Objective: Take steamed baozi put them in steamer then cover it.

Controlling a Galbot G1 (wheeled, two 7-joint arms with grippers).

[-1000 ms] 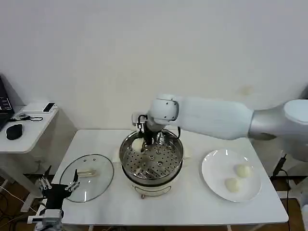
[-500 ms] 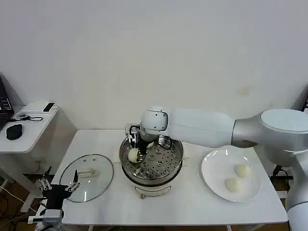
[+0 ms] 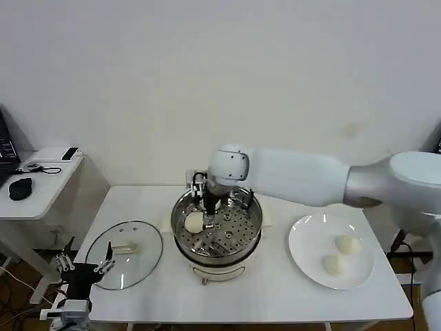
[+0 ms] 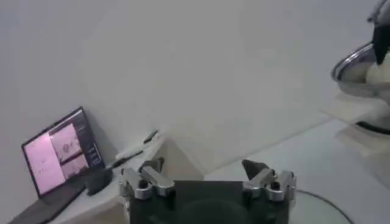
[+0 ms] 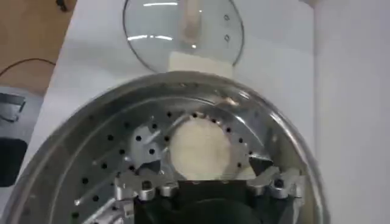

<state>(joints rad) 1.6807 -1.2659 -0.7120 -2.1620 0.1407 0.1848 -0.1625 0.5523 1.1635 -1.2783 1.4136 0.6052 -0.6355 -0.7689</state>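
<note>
Right gripper (image 3: 204, 200) fingers spread, released — baozi (image 3: 194, 222) lies on steamer (image 3: 248, 234) tray; lift straight up, clear of rim. Left gripper (image 3: 83, 267) parked near cover (image 3: 138, 265), fingers spread.

From the head camera I could see the right claw's (image 3: 207, 201) fingertips over the steamer (image 3: 216, 231). In the right wrist view the steamer rim ran off the frame and the cover (image 5: 183, 31) was cropped at the edge. The left wrist view showed me only an edge of the steamer (image 4: 364, 67), with something pale and blurred inside it.
</note>
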